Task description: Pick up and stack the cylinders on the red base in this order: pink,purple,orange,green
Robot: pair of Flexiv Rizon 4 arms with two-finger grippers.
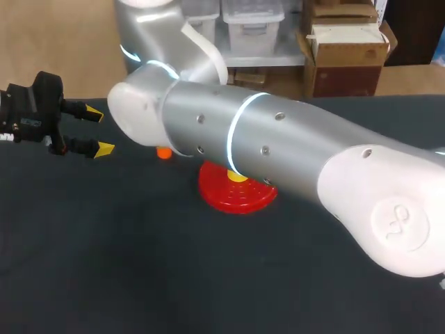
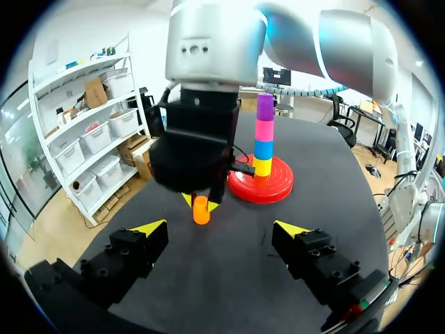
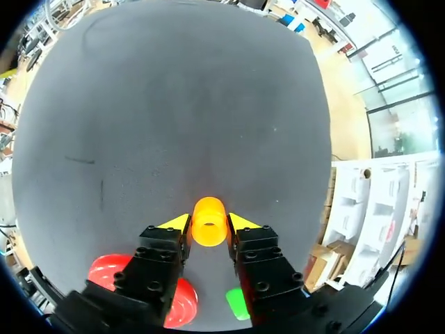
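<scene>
Right wrist view shows the right gripper (image 3: pixel 208 224) with its two yellow tips pressed on both sides of the orange cylinder (image 3: pixel 208 220), so it is holding it. The orange cylinder is near the red base (image 2: pixel 261 189), on the side that faces the left gripper (image 2: pixel 221 227). It is low down by the table (image 2: pixel 229 278), and I cannot tell if it is lifted off yet.

On the red base stands a tall stack. A yellow piece (image 2: pixel 262 166) is at the bottom, then a blue piece (image 2: pixel 263 149), then the pink cylinder (image 2: pixel 263 130), with the purple cylinder (image 2: pixel 265 106) on top. The green cylinder (image 3: pixel 236 304) sits just beside the red base. The left gripper is well away from the red base. Its jaws are wide and hold nothing.

I think orange is the next one to go on top. Some things could go wrong:

- The stack is tall and thin, so a bump from the big right arm could knock it over.
- If the orange cylinder comes down a bit to one side, it could push the purple one off.
- The tips hold only a small part of the orange cylinder, so it could slip out on the way up.
- The green cylinder is so close to the red base that it could get knocked and roll away.
</scene>
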